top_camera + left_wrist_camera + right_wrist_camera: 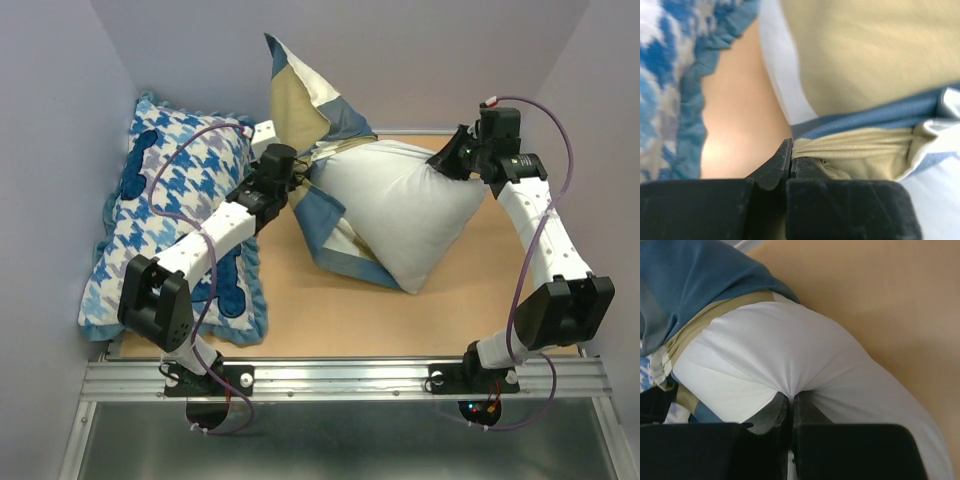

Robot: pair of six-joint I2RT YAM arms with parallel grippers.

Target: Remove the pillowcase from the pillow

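Note:
The plump white pillow (400, 205) lies across the middle of the table. The tan, blue and cream pillowcase (305, 100) is bunched around its left end, with a loose flap standing up at the back. My left gripper (298, 180) is at that bunched end. In the left wrist view it (790, 147) is shut, its tips pinching a gathered tan fold of the pillowcase (860, 145). My right gripper (445, 160) is at the pillow's far right corner. In the right wrist view it (791, 399) is shut on white pillow fabric (790, 350), which puckers into the jaws. The pillowcase (700, 275) shows beyond.
A blue-and-white houndstooth cushion (170, 210) with a frilled edge (690, 100) lies along the left side, under my left arm. Grey walls close in the back and both sides. Bare tan tabletop (480, 300) shows in front of the pillow and to its right.

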